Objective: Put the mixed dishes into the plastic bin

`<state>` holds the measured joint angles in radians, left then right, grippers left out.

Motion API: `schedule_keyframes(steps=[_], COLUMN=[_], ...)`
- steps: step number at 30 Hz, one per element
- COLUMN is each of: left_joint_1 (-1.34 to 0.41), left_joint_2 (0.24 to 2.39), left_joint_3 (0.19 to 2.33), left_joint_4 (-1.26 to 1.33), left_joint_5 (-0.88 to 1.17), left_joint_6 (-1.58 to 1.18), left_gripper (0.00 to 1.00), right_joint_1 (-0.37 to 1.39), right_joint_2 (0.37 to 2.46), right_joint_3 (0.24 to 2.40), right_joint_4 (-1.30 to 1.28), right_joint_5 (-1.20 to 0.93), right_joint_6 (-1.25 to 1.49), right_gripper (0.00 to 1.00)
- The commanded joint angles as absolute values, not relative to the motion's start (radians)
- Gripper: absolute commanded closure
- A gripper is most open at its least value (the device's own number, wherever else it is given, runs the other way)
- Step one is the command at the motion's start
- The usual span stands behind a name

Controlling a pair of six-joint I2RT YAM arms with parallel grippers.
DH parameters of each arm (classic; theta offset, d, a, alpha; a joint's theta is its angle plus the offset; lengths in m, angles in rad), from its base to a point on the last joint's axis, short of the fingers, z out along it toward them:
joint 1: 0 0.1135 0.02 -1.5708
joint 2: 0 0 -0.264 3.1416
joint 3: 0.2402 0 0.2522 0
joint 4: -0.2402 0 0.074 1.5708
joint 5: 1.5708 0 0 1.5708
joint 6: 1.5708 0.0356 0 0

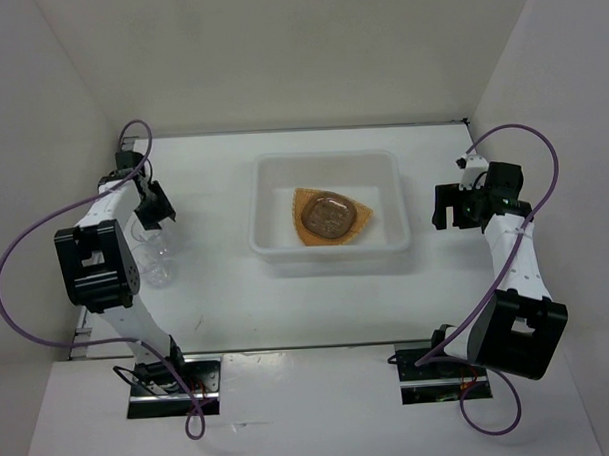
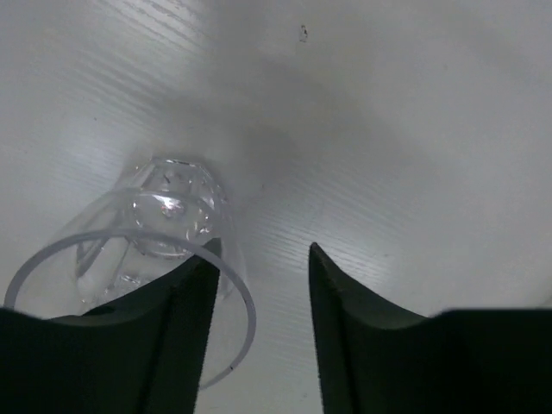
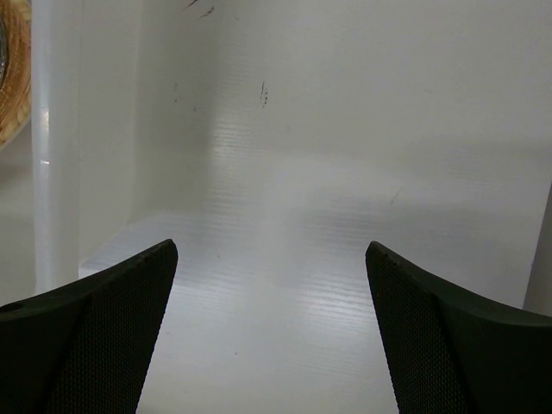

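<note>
A white table (image 1: pixel 227 311) carried a translucent white rectangular plastic bin (image 1: pixel 327 158) at its centre. Inside the bin lay a tan-orange rounded-triangle plate (image 1: pixel 359 221), and on that plate sat a small round grey translucent dish (image 1: pixel 327 215). The right gripper (image 1: pixel 439 208) stood beside the bin's right wall, jaws wide apart and empty. The left gripper (image 1: pixel 156 215) was at the small clear plastic cups (image 1: pixel 158 265) on the table left of the bin, apart from it. Its jaws were parted, with the rim of one cup (image 2: pixel 164 211) between them, close against one finger (image 2: pixel 185 310) and clear of the other
</note>
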<state>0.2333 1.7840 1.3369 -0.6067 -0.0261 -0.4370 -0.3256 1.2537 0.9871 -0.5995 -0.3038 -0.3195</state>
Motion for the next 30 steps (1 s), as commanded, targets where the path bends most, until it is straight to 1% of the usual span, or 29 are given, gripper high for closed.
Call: schedule_keyframes(steps=[1, 2, 3, 5, 9, 10, 12, 13, 15, 16, 17, 19, 20, 21, 23, 25, 26, 27, 30], left_joint_1=[0.238, 0.238, 0.238, 0.248, 0.271, 0.272, 0.272, 0.272, 0.236, 0.215, 0.190, 0.077, 0.037, -0.030, -0.087, -0.175, -0.204, -0.259, -0.333], left_joint_2=[1.810, 1.810, 1.798, 1.782, 1.712, 1.701, 1.671, 1.654, 1.628, 1.641, 1.672, 1.807, 1.866, 1.867, 1.891, 1.931, 1.943, 1.956, 2.014], left_joint_3=[1.345, 1.345, 1.362, 1.415, 1.528, 1.567, 1.646, 1.646, 1.646, 1.695, 1.754, 1.932, 2.069, 2.080, 2.101, 2.129, 2.140, 2.158, 2.184], left_joint_4=[-0.569, -0.569, -0.569, -0.580, -0.592, -0.629, -0.618, -0.548, -0.424, -0.332, -0.331, -0.498, -0.552, -0.572, -0.598, -0.678, -0.701, -0.742, -0.804], left_joint_5=[-0.009, -0.026, -0.050, -0.063, -0.032, -0.009, 0.046, 0.160, 0.314, 0.393, 0.555, 0.624, 0.592, 0.571, 0.487, 0.412, 0.328, 0.283, 0.128], left_joint_6=[-0.402, -0.413, -0.413, -0.426, -0.488, -0.505, -0.576, -0.607, -0.673, -0.673, -0.673, -0.560, -0.525, -0.494, -0.467, -0.414, -0.401, -0.385, -0.353], left_gripper=[0.51, 0.64, 0.85, 0.99, 1.00, 1.00, 1.00, 1.00, 1.00, 1.00, 1.00, 1.00, 1.00, 1.00, 1.00, 1.00, 1.00, 1.00, 1.00], right_joint_1=[-0.333, -0.333, -0.333, -0.333, -0.333, -0.333, -0.333, -0.333, -0.333, -0.333, -0.324, -0.324, -0.324, -0.324, -0.324, -0.324, -0.324, -0.324, -0.324], right_joint_2=[1.258, 1.258, 1.258, 1.258, 1.258, 1.258, 1.258, 1.258, 1.258, 1.258, 1.258, 1.258, 1.258, 1.258, 1.258, 1.258, 1.258, 1.258, 1.258], right_joint_3=[0.979, 0.979, 0.979, 0.988, 0.988, 0.988, 0.988, 0.988, 0.988, 0.988, 0.988, 0.988, 0.988, 0.988, 0.988, 0.988, 0.988, 0.988, 0.988], right_joint_4=[-0.589, -0.589, -0.589, -0.589, -0.598, -0.598, -0.598, -0.598, -0.598, -0.598, -0.598, -0.598, -0.598, -0.598, -0.598, -0.598, -0.598, -0.598, -0.598], right_joint_5=[-0.324, -0.324, -0.324, -0.324, -0.324, -0.324, -0.324, -0.324, -0.324, -0.324, -0.324, -0.324, -0.324, -0.333, -0.333, -0.333, -0.333, -0.333, -0.333], right_joint_6=[-0.336, -0.336, -0.336, -0.336, -0.336, -0.336, -0.336, -0.336, -0.336, -0.336, -0.336, -0.336, -0.336, -0.336, -0.336, -0.336, -0.336, -0.336, -0.336], right_gripper=[0.06, 0.06, 0.06, 0.06, 0.06, 0.06, 0.06, 0.06, 0.06, 0.06, 0.06, 0.06, 0.06, 0.06, 0.06, 0.06, 0.06, 0.06, 0.06])
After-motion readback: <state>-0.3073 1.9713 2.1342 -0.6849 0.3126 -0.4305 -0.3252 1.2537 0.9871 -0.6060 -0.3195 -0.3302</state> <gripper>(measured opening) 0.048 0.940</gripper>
